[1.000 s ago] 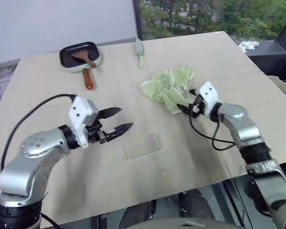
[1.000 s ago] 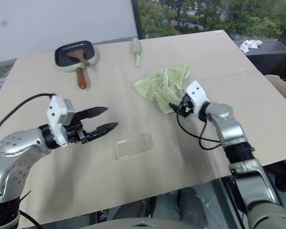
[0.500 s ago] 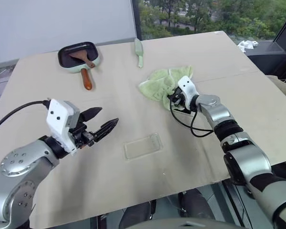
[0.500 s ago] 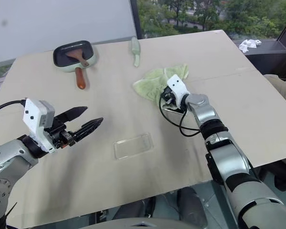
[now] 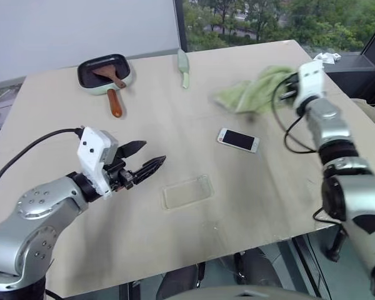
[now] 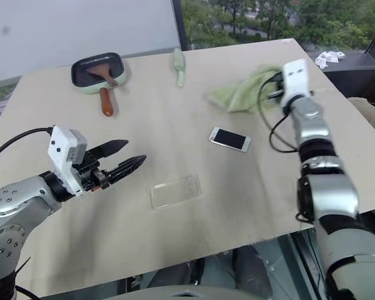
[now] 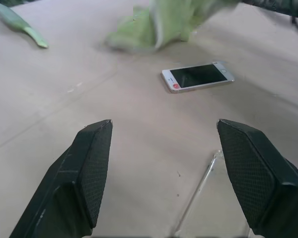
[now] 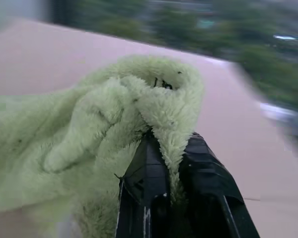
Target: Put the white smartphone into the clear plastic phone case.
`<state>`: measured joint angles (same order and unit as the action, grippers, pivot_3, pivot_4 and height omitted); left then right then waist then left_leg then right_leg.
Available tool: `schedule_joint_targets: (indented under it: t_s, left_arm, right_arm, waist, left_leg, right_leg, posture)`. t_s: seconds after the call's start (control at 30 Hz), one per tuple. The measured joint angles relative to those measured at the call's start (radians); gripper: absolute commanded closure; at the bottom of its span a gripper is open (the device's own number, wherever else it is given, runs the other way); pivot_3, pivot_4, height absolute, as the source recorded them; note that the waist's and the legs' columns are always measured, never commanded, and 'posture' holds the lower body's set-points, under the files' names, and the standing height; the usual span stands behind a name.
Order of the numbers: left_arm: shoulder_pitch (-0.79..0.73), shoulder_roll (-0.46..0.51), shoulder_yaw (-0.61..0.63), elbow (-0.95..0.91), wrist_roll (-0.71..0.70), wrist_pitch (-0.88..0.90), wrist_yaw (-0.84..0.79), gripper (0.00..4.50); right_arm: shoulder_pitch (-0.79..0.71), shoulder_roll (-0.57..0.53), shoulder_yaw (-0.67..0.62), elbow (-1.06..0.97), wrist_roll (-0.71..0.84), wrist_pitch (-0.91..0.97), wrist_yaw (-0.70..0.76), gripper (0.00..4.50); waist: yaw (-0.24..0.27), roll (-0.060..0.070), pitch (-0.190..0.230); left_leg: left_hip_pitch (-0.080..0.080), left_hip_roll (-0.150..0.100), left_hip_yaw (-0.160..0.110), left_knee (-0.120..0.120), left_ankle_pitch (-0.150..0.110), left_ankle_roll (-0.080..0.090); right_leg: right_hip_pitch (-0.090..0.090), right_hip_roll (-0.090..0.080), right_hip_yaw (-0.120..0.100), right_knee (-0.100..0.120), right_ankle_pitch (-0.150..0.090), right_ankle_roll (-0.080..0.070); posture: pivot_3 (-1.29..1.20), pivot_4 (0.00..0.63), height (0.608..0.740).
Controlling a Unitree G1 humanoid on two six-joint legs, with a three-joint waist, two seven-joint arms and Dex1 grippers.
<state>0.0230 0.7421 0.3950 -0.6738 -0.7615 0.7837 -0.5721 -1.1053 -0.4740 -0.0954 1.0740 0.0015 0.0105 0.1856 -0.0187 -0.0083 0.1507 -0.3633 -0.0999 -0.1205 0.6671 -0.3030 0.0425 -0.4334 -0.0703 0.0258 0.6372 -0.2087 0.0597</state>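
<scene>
White smartphone (image 5: 238,140): slim, rigid, slick; grip by long edges; ahead of spread, empty left gripper (image 5: 149,159); right gripper (image 8: 176,158) clamps green cloth (image 8: 94,148)

Silver-grey rounded metal arms end in white boxy wrist housings, black textured tapered fingers (image 7: 92,171), and looping black cables.

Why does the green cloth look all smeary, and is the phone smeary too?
In the left eye view the green cloth is streaked with motion blur where the right hand holds it, pinched; in the right wrist view the window and table behind the cloth are smeared too. In the left wrist view the white smartphone lies sharp on the table, with the cloth beyond it blurred.
</scene>
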Motion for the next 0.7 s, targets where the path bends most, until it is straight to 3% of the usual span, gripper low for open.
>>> schedule_joint_targets:
  t_s: [0.03, 0.13, 0.3, 0.33, 0.57, 0.7]
  left_arm:
    - [-0.007, 0.000, -0.010, 0.003, 0.004, -0.005, -0.001, 1.02]
    - [-0.012, 0.000, -0.014, 0.008, 0.012, -0.012, -0.007, 1.02]
    - [0.034, 0.009, -0.008, 0.008, 0.014, -0.019, -0.026, 1.02]
    - [0.056, 0.016, 0.001, 0.007, 0.015, -0.026, -0.037, 1.02]
    - [0.141, 0.046, 0.048, 0.025, 0.036, -0.072, -0.112, 1.02]
    - [0.235, 0.062, 0.079, 0.051, 0.056, -0.110, -0.189, 1.02]
  right_arm:
    - [0.000, -0.013, 0.000, 0.014, -0.007, 0.002, -0.003, 3.74]
    - [0.014, -0.012, -0.001, 0.021, 0.011, 0.037, 0.098, 2.52]
    - [0.095, -0.027, 0.037, -0.162, 0.058, 0.189, 0.384, 0.27]
    - [0.127, -0.053, 0.055, -0.253, 0.069, 0.240, 0.450, 0.07]
    - [0.303, -0.216, 0.089, -0.665, 0.125, 0.421, 0.696, 0.07]
    - [0.393, -0.294, 0.111, -0.803, 0.140, 0.477, 0.782, 0.07]
  waist:
    - [-0.003, 0.000, 0.000]
    - [-0.030, 0.000, 0.000]
    - [-0.040, 0.001, 0.000]
    - [-0.036, 0.001, 0.001]
    - [-0.005, 0.001, 0.001]
    - [0.000, 0.002, 0.001]
  left_leg:
    - [0.000, 0.000, 0.001, 0.000, 0.000, 0.000]
    - [0.001, 0.001, 0.004, 0.000, 0.000, 0.000]
    - [-0.001, 0.001, 0.003, 0.000, 0.000, 0.000]
    - [-0.001, 0.001, 0.002, 0.000, 0.000, 0.000]
    - [-0.003, 0.001, 0.002, 0.001, 0.000, 0.000]
    - [-0.005, 0.001, 0.004, 0.000, 0.000, 0.000]
  right_leg:
    - [0.000, 0.000, 0.001, 0.000, 0.000, 0.000]
    - [0.000, 0.001, 0.004, 0.001, 0.000, 0.000]
    - [-0.002, 0.000, 0.006, 0.001, 0.000, 0.000]
    - [-0.002, 0.000, 0.006, 0.001, 0.000, 0.000]
    - [-0.004, 0.000, 0.003, 0.001, 0.000, 0.000]
    - [-0.005, 0.000, 0.003, 0.001, 0.000, 0.000]
  posture:
    - [0.00, 0.150, 0.740]
    - [0.00, 0.150, 0.740]
    - [0.00, 0.150, 0.740]
    - [0.00, 0.150, 0.740]
    - [0.00, 0.150, 0.740]
    - [0.00, 0.150, 0.740]
